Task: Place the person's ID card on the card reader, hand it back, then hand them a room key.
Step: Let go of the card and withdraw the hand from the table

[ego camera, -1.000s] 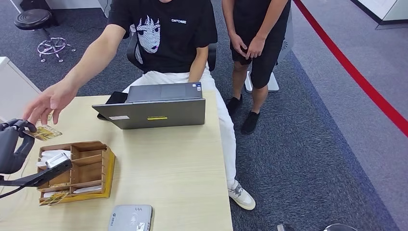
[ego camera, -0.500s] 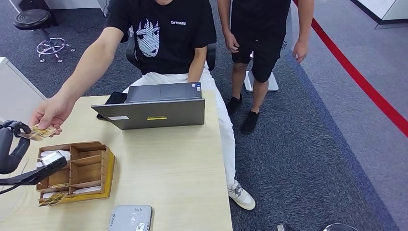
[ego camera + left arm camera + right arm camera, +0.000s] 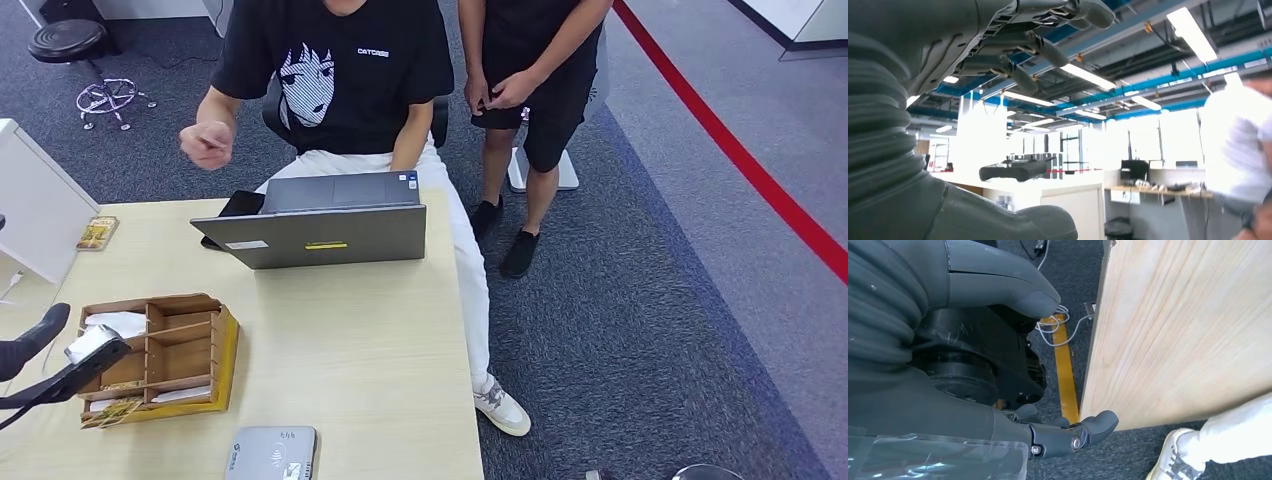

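Note:
A yellow patterned card [image 3: 97, 232] lies flat on the table [image 3: 350, 330] at its far left, beside a white box. The seated person's hand [image 3: 205, 145] is drawn back near their chest, curled; whether it holds a card I cannot tell. My left hand [image 3: 28, 345] hangs at the table's left edge by the wooden organizer [image 3: 170, 355], its fingers [image 3: 1018, 47] spread with nothing in them. The grey card reader [image 3: 270, 452] sits at the near edge. My right hand [image 3: 973, 360] hangs beside the table's side [image 3: 1173, 330], thumb and fingers apart, empty.
A grey laptop [image 3: 320, 222] stands across the table's far side with a black phone [image 3: 243, 203] behind it. A second person [image 3: 530, 90] stands to the right of the seated one. The organizer holds white and patterned cards.
The person's hand closed on the patterned card my left hand was holding out, then pulled back to their chest. My left hand has dropped lower and is now empty.

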